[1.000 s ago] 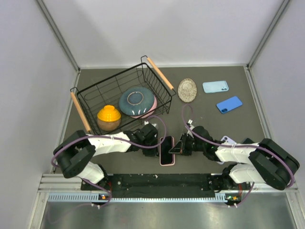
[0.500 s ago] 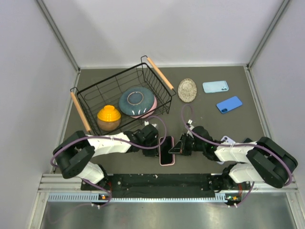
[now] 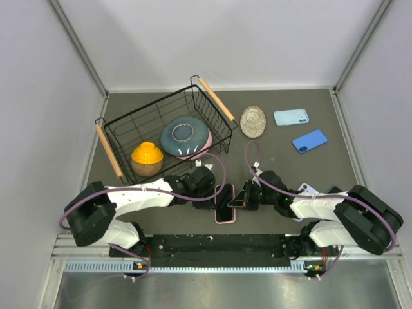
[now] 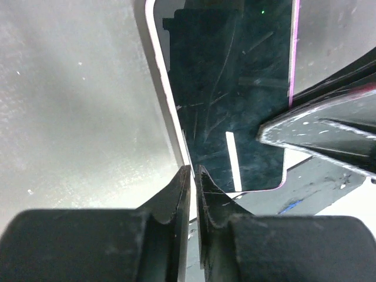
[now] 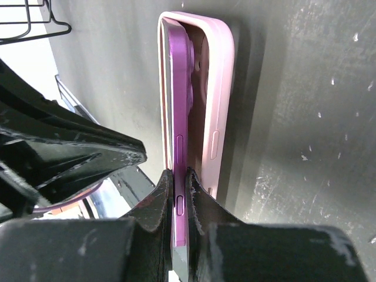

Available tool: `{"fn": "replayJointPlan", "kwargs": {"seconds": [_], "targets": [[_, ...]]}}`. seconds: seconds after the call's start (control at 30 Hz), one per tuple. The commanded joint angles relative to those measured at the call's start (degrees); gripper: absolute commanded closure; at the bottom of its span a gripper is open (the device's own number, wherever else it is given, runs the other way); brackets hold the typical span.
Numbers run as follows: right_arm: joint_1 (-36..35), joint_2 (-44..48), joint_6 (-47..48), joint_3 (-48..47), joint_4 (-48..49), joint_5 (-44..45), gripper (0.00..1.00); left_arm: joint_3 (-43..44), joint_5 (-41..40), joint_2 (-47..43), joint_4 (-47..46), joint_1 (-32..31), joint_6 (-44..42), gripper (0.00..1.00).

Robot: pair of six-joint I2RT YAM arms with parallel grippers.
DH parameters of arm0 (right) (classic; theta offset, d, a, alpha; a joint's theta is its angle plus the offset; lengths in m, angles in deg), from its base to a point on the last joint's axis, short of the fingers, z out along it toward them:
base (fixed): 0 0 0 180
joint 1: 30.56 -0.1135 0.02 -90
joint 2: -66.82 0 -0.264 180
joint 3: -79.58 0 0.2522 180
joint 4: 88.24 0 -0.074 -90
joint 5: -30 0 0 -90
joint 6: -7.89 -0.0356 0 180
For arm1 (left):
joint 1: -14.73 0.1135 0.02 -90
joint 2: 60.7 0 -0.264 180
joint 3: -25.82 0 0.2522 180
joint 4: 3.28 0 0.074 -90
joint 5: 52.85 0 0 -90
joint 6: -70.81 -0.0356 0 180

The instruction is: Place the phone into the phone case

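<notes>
While both arms lie low, reaching in toward each other over the dark tabletop (image 5: 305, 117), the right gripper (image 5: 179, 182) is clamped tight on the raised long edge of the purple phone (image 5: 176, 88). The phone sits tilted in the pink phone case (image 5: 217, 88), right at its fingertips. The left gripper (image 4: 192, 176) is nearly closed, with the case's thin rim running in between its jaws. A wire basket (image 3: 161, 122) sits well beyond it, and plain grey walls box everything in.

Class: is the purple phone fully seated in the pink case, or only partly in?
Partly in. The phone has its far end inside the case rim, but its near side stands raised, pinched by the right gripper.
</notes>
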Motion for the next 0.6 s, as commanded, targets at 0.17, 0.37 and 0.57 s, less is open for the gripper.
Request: {"fn": "replayJointPlan", "kwargs": {"seconds": [0.17, 0.37, 0.57], "targets": [[-0.44, -1.17, 1.78, -0.2, -2.6, 3.04, 0.99, 3.15, -0.83, 0.74, -0.99, -0.16, -0.34, 0.82], [-0.44, -0.91, 1.6, -0.55, -3.39, 3.13, 0.94, 3.5, -1.0, 3.64, -1.87, -0.16, -1.12, 0.81], [-0.44, 0.67, 1.77, -1.69, -6.72, 3.92, 0.82, 3.85, -1.7, 5.84, -1.78, -0.16, -1.74, 0.81]]}}
